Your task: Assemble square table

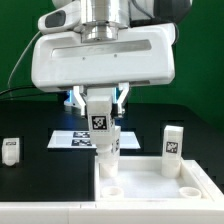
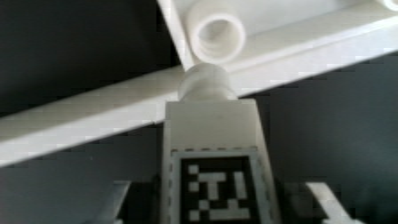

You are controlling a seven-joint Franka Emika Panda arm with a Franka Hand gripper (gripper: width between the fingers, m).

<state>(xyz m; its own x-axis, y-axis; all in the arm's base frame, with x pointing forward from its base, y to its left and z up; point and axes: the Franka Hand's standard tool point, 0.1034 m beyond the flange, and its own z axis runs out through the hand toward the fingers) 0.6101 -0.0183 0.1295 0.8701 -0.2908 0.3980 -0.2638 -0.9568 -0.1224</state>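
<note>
White plastic leg (image 1: pixel 103 135) clamped in the gripper (image 1: pixel 101 118), tip just beside a corner socket (image 2: pixel 217 35) of the square table slab (image 1: pixel 150 172).
The tip looks off-centre by the rim; pressing down could jam or tilt it. Four legs: this one, two upright on the slab (image 1: pixel 171 146), one on the bench (image 1: pixel 10 151). One slab, two empty sockets (image 1: pixel 112 187) facing the exterior view.

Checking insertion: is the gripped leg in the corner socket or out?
Out. Wrist view: the leg ends short of the socket, whose round opening shows whole.
</note>
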